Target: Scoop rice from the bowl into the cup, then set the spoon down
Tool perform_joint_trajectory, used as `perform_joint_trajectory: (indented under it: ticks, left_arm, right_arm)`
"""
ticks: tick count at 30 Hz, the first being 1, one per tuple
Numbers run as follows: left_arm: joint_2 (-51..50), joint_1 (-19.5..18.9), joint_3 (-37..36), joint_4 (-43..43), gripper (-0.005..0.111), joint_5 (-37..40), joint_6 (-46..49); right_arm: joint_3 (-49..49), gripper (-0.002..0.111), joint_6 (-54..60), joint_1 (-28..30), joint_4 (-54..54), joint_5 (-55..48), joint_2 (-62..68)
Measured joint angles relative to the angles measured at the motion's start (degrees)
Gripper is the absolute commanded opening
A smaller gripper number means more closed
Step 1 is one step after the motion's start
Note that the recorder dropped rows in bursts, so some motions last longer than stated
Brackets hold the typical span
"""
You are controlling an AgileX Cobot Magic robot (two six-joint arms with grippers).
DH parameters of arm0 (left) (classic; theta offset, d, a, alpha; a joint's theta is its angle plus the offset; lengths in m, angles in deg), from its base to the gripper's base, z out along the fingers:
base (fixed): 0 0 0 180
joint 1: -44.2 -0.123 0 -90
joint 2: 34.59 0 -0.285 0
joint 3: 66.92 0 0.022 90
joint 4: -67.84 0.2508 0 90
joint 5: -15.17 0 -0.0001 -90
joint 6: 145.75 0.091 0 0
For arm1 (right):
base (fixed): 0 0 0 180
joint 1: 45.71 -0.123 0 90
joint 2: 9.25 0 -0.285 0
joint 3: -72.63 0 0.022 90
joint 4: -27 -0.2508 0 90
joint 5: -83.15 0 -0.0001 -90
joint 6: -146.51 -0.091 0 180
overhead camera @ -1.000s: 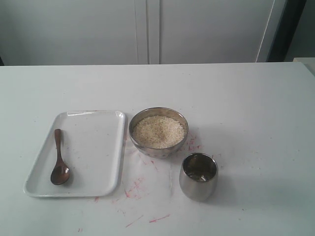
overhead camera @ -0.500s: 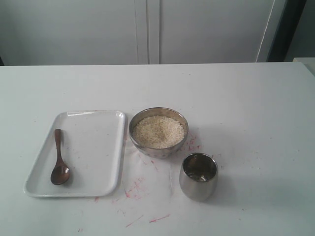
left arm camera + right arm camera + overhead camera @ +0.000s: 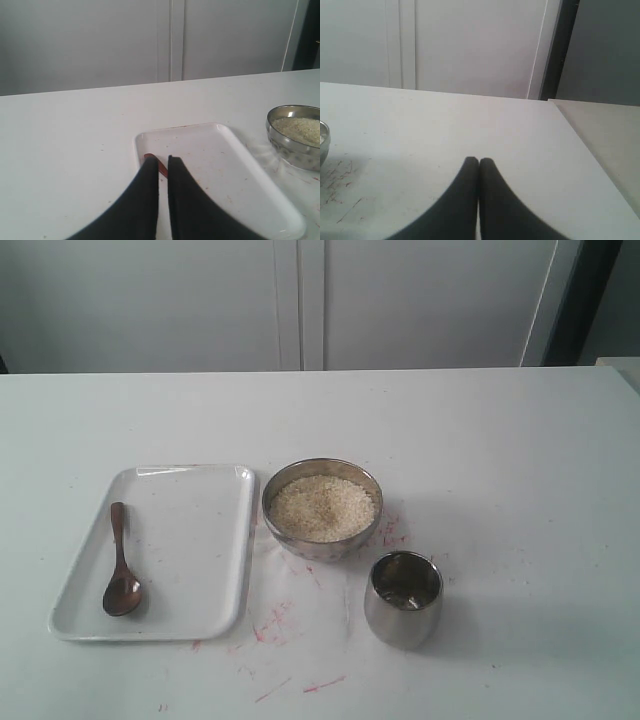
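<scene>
The dark wooden spoon point(image 3: 121, 570) lies on the left side of a white tray point(image 3: 190, 540), scoop toward the near edge. The steel bowl point(image 3: 320, 548) beside the tray is full of rice point(image 3: 323, 507). The steel cup point(image 3: 403, 615) stands in front of the bowl, to its right. Neither gripper shows in the exterior view. In the left wrist view my left gripper point(image 3: 163, 162) hangs over the tray point(image 3: 225, 165), its jaws a narrow slit apart and empty, with the spoon's handle point(image 3: 162, 169) showing behind the tips. My right gripper point(image 3: 479, 161) is shut, empty, over bare table.
Red marks stain the white table point(image 3: 500, 440) around the bowl and cup. A grey cabinet wall point(image 3: 300, 300) runs behind the table. The bowl's edge point(image 3: 322, 142) just shows at the side of the right wrist view.
</scene>
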Motion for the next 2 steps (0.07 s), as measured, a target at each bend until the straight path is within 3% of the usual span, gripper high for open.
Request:
perform_joint_trajectory:
  ticks: [2]
  left_arm:
    - [0.0, 0.0, 0.0, 0.0, 0.014, 0.0, 0.0]
  right_arm:
    - [0.0, 0.0, 0.0, 0.0, 0.0, 0.0, 0.0]
